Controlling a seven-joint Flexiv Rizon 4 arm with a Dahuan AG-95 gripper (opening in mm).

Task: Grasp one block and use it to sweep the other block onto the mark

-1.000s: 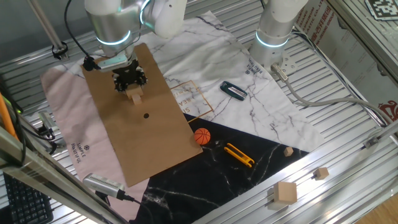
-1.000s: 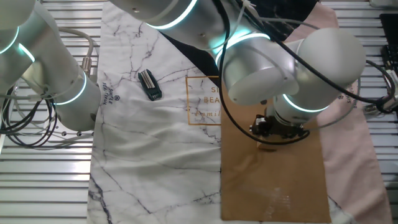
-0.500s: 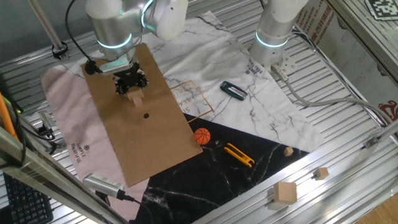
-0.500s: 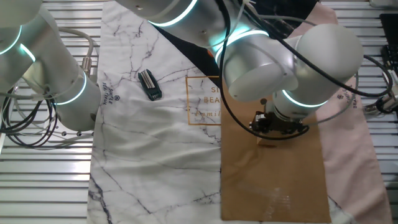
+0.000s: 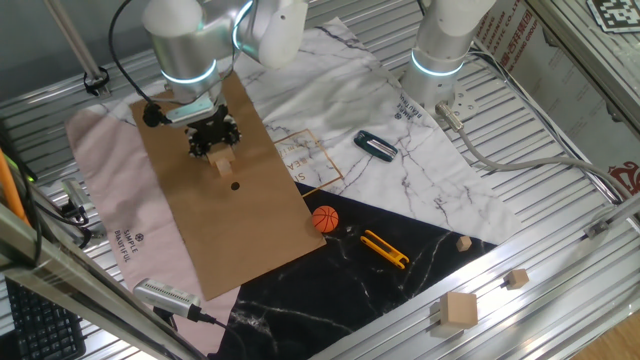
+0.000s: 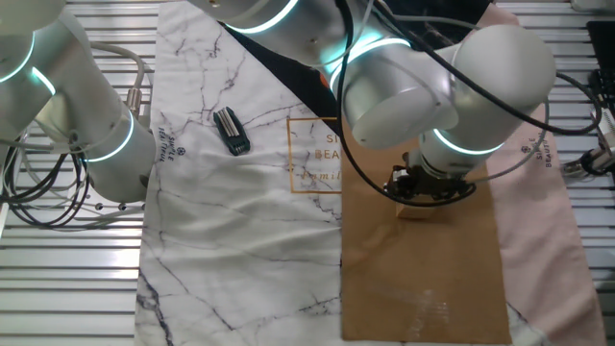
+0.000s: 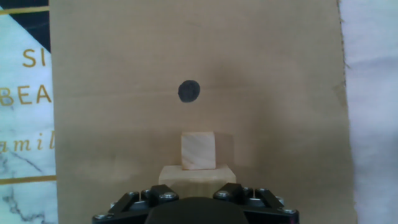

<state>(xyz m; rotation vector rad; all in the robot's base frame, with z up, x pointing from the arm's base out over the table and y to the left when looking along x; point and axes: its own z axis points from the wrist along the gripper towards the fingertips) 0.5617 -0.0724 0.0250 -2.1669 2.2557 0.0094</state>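
My gripper (image 7: 197, 194) is shut on the larger tan wooden block (image 7: 197, 174), whose front edge shows just past the fingers. The tiny tan cube (image 7: 198, 150) sits right against the far side of that block, on brown paper. The black round mark (image 7: 189, 91) lies a short way beyond the cube, slightly to the left. In one fixed view the gripper (image 5: 213, 140) is low over the paper with the blocks (image 5: 222, 159) under it and the mark (image 5: 235, 185) just ahead. In the other fixed view the gripper (image 6: 423, 185) and block (image 6: 413, 210) show; the mark is hidden.
The brown paper sheet (image 5: 235, 235) lies on pink and marble cloths. An orange ball (image 5: 325, 219), a yellow tool (image 5: 384, 248) and a black device (image 5: 376, 146) lie to the right. A second arm's base (image 5: 440, 60) stands behind. Spare wooden blocks (image 5: 460, 310) sit front right.
The gripper with the larger block has slid a little toward the mark, and the tiny cube has moved ahead of it.
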